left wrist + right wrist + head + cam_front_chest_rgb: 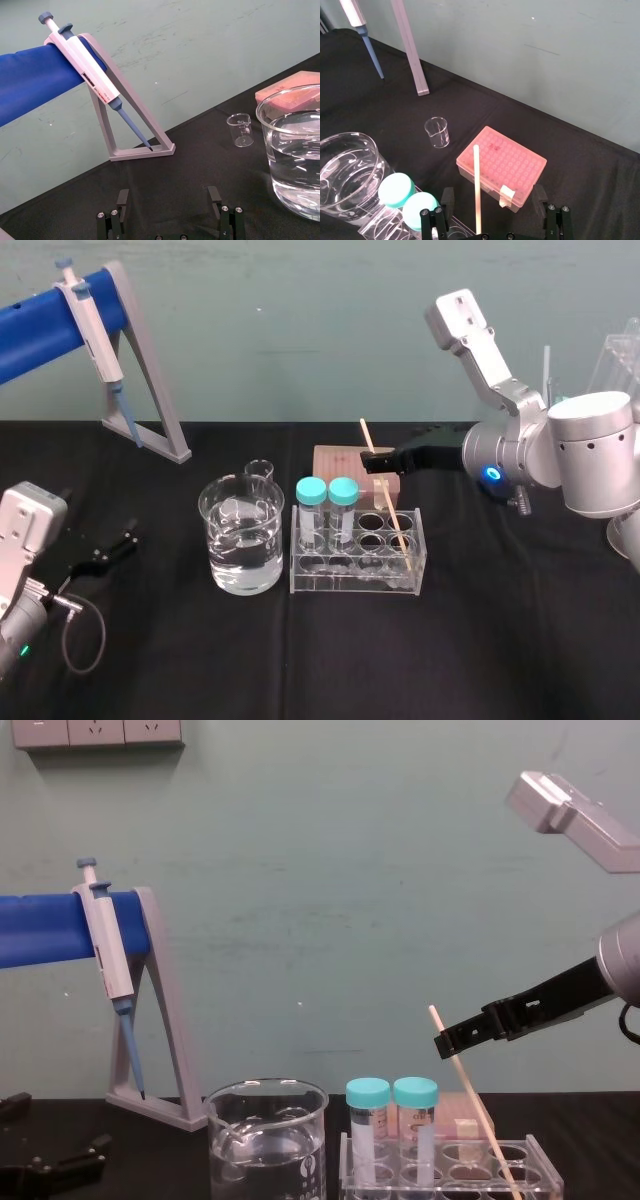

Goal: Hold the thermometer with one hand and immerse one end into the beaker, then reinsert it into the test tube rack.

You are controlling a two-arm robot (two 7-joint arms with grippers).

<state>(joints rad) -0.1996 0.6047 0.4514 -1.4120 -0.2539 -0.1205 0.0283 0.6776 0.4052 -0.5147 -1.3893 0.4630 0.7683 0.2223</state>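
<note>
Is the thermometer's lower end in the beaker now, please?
No, the thermometer leans in the test tube rack beside the beaker, the right gripper open around it, the left gripper parked far left.

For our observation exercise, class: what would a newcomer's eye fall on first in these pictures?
The thermometer leans tilted in the test tube rack at centre, the right gripper open around its upper part. Left of the rack stands the beaker, part full of clear liquid. The left gripper is open at the table's left.
</note>
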